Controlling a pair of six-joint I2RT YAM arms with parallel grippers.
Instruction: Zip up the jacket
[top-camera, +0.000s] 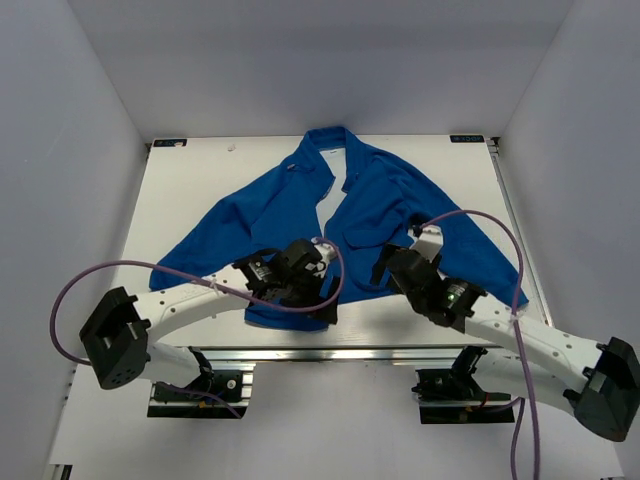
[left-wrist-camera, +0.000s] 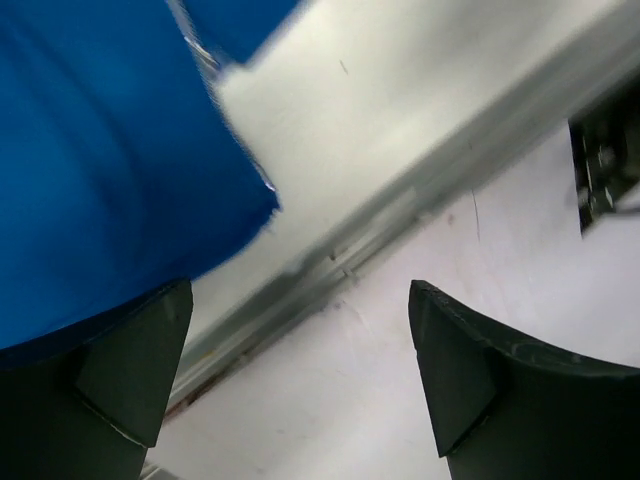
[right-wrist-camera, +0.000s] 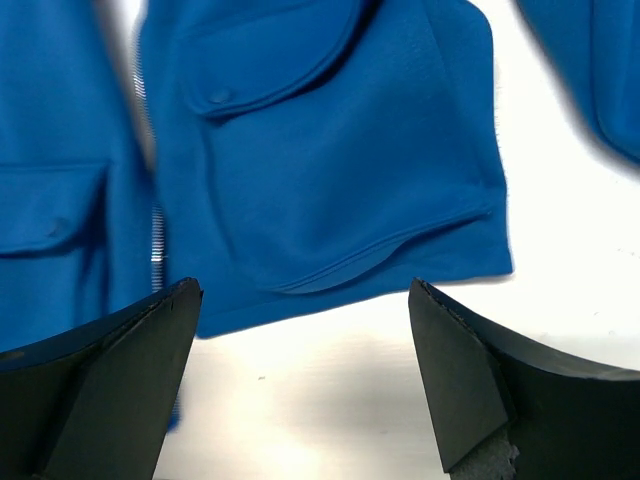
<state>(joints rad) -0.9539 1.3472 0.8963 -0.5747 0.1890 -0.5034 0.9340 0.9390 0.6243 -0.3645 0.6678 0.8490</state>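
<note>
Two grippers: both sat low by the near hem of the jacket (top-camera: 290, 205), one on each side of its front opening.
Jacket: bright blue, it lay front-up on the white table (top-camera: 200, 170), sleeves spread, collar (top-camera: 325, 140) at the far side.
Front opening: parted near the collar, showing pale lining.
Left gripper (left-wrist-camera: 300, 290): released, fingers spread wide with nothing between them, above a hem corner (left-wrist-camera: 255, 205) and the aluminium rail (left-wrist-camera: 400, 190) at the table's near edge.
Right gripper (right-wrist-camera: 305, 285): released and empty, poised over the hem (right-wrist-camera: 350, 285) below a buttoned flap pocket (right-wrist-camera: 260, 60).
Zipper (right-wrist-camera: 157, 240): pale, just left of that pocket in the right wrist view.
Contact with fabric: could not be told.
</note>
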